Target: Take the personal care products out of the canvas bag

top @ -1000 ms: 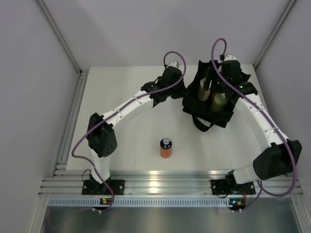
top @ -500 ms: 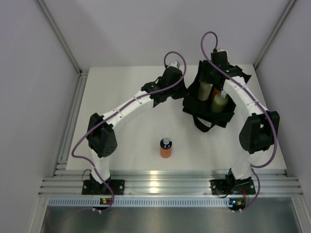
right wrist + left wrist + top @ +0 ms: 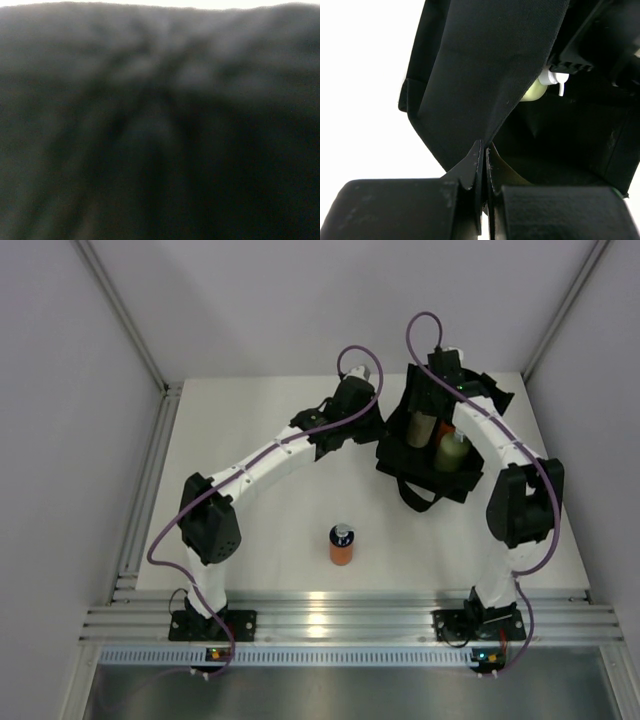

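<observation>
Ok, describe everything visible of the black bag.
The bag is black, boxy, soft fabric, standing open at the far right of the table. A strap loops onto the table in front. The left claw is shut on its left wall, pinching the cloth. The right arm reaches over its far rim. Inside: a beige bottle, a yellow-green bottle, a sliver of an orange bottle.

The canvas bag [image 3: 485,75] is matt black woven cloth, the table [image 3: 250,540] smooth white, the front rail [image 3: 330,620] — shiny ribbed metal.

Blurred canvas bag [image 3: 160,125] fabric fills the right wrist view, hiding the right end effector [image 3: 434,395].
</observation>
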Robot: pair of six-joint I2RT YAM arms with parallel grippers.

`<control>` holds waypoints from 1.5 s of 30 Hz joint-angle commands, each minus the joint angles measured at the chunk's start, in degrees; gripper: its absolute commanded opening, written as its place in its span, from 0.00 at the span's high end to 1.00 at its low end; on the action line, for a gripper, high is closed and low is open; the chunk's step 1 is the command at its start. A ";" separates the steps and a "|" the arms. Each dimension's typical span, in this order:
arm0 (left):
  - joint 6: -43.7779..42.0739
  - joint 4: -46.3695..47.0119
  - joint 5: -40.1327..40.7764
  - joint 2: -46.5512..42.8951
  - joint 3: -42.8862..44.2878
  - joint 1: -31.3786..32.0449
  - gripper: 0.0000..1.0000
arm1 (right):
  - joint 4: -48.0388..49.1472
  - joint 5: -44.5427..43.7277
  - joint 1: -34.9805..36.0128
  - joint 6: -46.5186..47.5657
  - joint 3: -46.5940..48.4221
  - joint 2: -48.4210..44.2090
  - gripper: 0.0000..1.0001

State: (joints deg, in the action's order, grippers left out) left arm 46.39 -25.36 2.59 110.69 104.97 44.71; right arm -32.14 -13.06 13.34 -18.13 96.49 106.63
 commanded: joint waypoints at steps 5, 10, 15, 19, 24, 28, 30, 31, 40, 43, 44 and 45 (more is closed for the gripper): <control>-0.07 0.23 -2.33 -4.52 0.50 0.64 1.00 | 5.85 -2.15 -1.04 1.43 0.90 2.27 0.34; -0.07 0.23 -4.17 -4.87 0.15 0.64 1.00 | 7.44 -2.06 -1.13 1.78 0.98 2.88 0.35; 0.01 0.23 -4.35 -5.40 -0.55 0.64 1.00 | 8.67 -2.50 -1.21 2.13 0.81 4.37 0.36; -0.07 0.23 -4.44 -5.84 -1.17 0.64 1.00 | 12.09 -2.15 -1.39 2.31 -2.00 4.11 0.38; -0.07 0.23 -4.35 -6.19 -2.05 0.64 1.00 | 14.56 -1.62 -1.48 1.96 -4.37 4.29 0.43; 0.01 0.23 -4.09 -6.46 -2.57 0.64 1.00 | 15.53 -1.09 -1.48 1.52 -5.87 3.85 0.49; 0.01 0.23 -4.00 -6.37 -2.66 0.64 1.00 | 15.71 -1.18 -1.39 1.69 -6.49 3.85 0.53; 0.01 0.23 -4.00 -6.37 -2.66 0.64 1.00 | 15.79 -1.00 -1.48 1.78 -6.75 3.76 0.58; 0.28 0.23 -3.73 -6.28 -2.49 0.64 1.00 | 16.23 -1.79 -1.39 2.05 -9.12 1.04 0.51; 0.28 0.32 -3.65 -6.10 -2.40 0.64 1.00 | 16.23 -2.14 -1.48 2.05 -10.00 0.77 0.51; 0.28 0.23 -3.73 -6.19 -2.40 0.64 1.00 | 16.23 -2.06 -1.48 2.05 -10.26 0.69 0.53; 0.28 0.23 -3.56 -6.19 -2.40 0.64 1.00 | 16.23 -1.97 -1.57 1.96 -10.44 0.60 0.59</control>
State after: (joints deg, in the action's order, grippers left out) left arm 46.37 -24.34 1.93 108.88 102.63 44.56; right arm -15.05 -14.83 13.26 -15.07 87.99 107.63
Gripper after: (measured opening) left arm 0.019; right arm 0.444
